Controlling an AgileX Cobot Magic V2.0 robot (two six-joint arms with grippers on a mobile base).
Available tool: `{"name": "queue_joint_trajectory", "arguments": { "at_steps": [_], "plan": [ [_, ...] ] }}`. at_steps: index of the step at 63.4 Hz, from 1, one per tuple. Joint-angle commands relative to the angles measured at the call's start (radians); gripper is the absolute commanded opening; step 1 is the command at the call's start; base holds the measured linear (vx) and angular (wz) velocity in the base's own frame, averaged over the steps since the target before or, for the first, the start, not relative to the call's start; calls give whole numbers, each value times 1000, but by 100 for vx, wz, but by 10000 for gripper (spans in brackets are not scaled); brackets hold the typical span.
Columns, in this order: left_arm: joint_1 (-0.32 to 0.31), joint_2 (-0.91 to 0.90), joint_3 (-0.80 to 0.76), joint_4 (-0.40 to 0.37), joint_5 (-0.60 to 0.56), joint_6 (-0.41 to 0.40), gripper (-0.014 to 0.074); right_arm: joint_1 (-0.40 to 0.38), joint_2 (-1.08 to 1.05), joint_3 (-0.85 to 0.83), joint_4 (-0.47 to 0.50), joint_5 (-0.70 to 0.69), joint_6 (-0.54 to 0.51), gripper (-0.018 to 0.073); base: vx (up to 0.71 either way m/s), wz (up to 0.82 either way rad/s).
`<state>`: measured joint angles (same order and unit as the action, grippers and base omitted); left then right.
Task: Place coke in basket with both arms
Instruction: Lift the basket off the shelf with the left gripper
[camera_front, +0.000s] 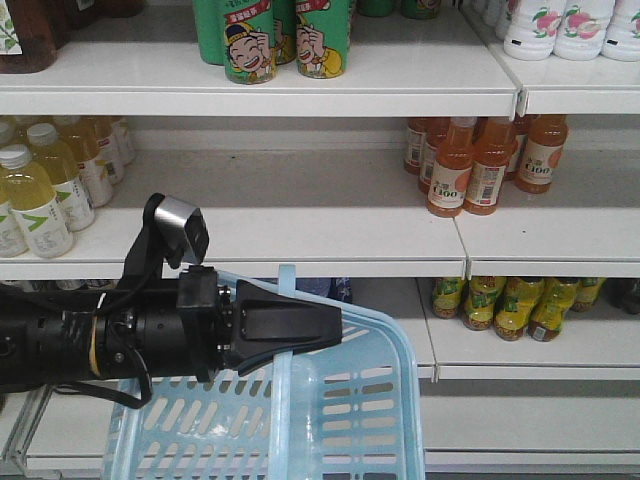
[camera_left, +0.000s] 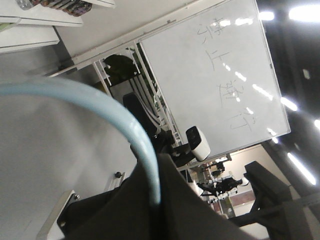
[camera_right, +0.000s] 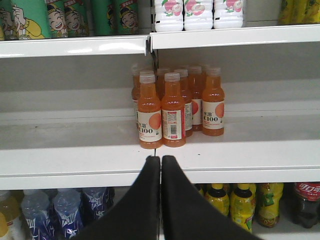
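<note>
Coke (camera_right: 306, 202), a dark bottle with a red label, stands at the far right of the row beneath the shelf (camera_right: 75, 160) bearing the orange drink bottles (camera_right: 175, 107). Our right gripper (camera_right: 160, 162) faces that shelf's edge, fingers pressed together on nothing. Our left gripper (camera_front: 330, 325) is clamped on the handle (camera_front: 283, 420) of the light blue basket (camera_front: 180, 420).
</note>
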<state>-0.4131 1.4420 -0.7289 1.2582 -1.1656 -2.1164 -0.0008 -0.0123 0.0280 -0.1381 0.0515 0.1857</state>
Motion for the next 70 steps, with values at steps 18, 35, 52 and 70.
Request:
{"name": "queue_joint_trajectory", "arguments": {
  "at_steps": [18,35,52,70],
  "plan": [
    [-3,-36,-25,-152,-212,0,-8,-7,-15,15,-6,-70,-6,-5,0,0],
    [-5,-101,-29,-215,-212,0,-8,-7,-15,15,-6,-70,-6,-5,0,0],
    [-5,-111,-30,-212,-212,0,-8,-7,-15,15,-6,-70,-6,-5,0,0],
    [-5,-111,-30,-162,-212,0,-8,-7,-15,15,-6,-70,-6,-5,0,0]
  ]
}}
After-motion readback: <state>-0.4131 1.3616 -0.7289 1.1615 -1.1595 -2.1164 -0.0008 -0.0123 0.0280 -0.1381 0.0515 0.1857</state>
